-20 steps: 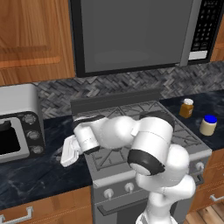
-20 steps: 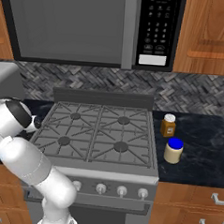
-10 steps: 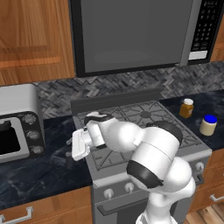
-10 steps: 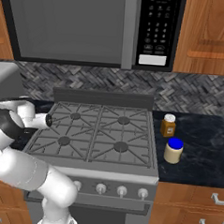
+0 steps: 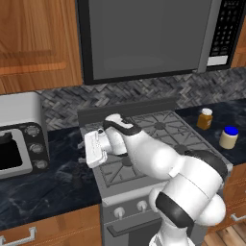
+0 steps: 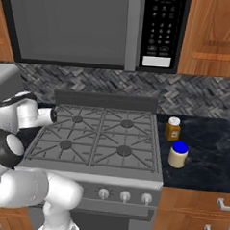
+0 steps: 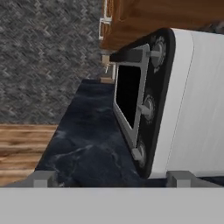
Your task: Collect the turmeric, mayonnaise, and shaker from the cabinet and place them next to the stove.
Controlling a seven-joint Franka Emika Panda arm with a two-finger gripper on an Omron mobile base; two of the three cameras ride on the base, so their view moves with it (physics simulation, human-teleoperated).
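Counter [image 7: 87, 148] under my fingertips [image 7: 43, 178]: dark marbled stone, polished, faint sheen. Toaster oven [image 7: 175, 96]: smooth matt pale metal shell, black front, dark glass door, shiny metal knobs. Backsplash [image 5: 144, 91]: grey herringbone tile, rough-looking. Stove [image 6: 96, 140]: brushed grey steel, matt dark grates. Cupboards [image 5: 33, 38]: warm varnished wood. Mayonnaise [image 6: 177, 155]: cream jar, glossy blue lid. Turmeric [image 6: 172, 128]: amber jar.

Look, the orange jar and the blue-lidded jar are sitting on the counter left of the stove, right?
Not quite: the turmeric and the mayonnaise sit on the counter to the right of the stove, as the right base view shows.
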